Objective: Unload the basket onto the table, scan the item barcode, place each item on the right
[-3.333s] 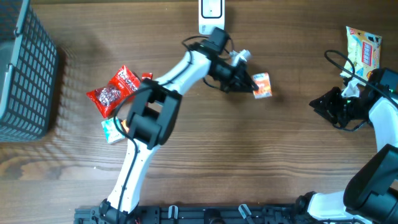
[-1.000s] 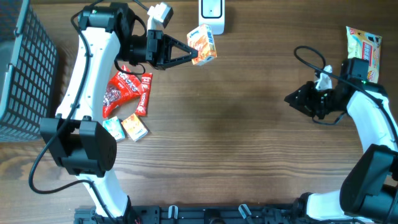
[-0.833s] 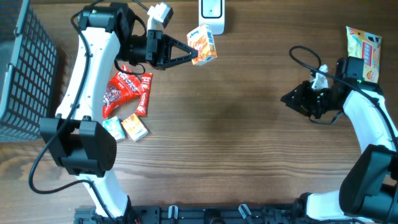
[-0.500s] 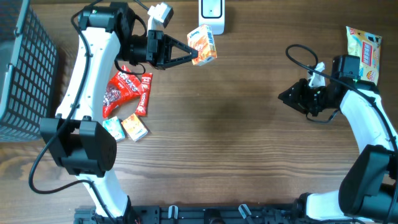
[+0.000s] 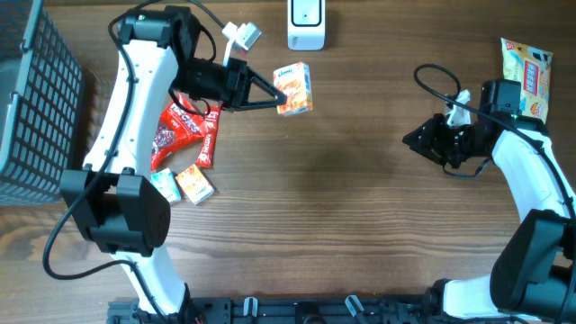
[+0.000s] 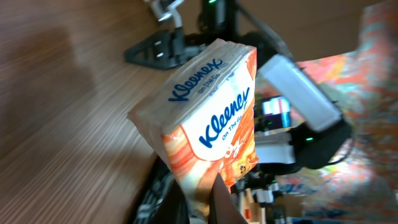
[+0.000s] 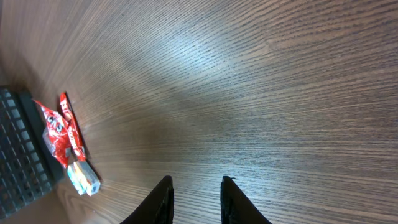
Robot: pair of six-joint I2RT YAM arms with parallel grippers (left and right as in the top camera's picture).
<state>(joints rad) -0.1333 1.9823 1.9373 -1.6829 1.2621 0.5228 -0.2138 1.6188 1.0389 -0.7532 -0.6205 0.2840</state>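
Observation:
An orange-and-white Kleenex tissue pack (image 5: 294,88) hangs above the table with my left gripper (image 5: 275,95) shut on its lower edge. It sits just below the white barcode scanner (image 5: 306,22) at the table's far edge. In the left wrist view the pack (image 6: 211,124) fills the middle, pinched between the dark fingers (image 6: 219,202) of the left gripper (image 6: 206,200). No barcode shows on the face I see. My right gripper (image 5: 410,141) hovers at the right, open and empty; in its wrist view the right gripper (image 7: 196,198) has only bare wood between its jaws.
A dark wire basket (image 5: 27,108) stands at the left edge. A red snack bag (image 5: 171,133) and two small packs (image 5: 193,184) lie beside the left arm. Another snack bag (image 5: 526,76) lies at the far right. The red bag (image 7: 59,134) also shows in the right wrist view.
The left gripper has turned and raised the tissue pack, toward the scanner. The right arm slid left a little, then stopped.

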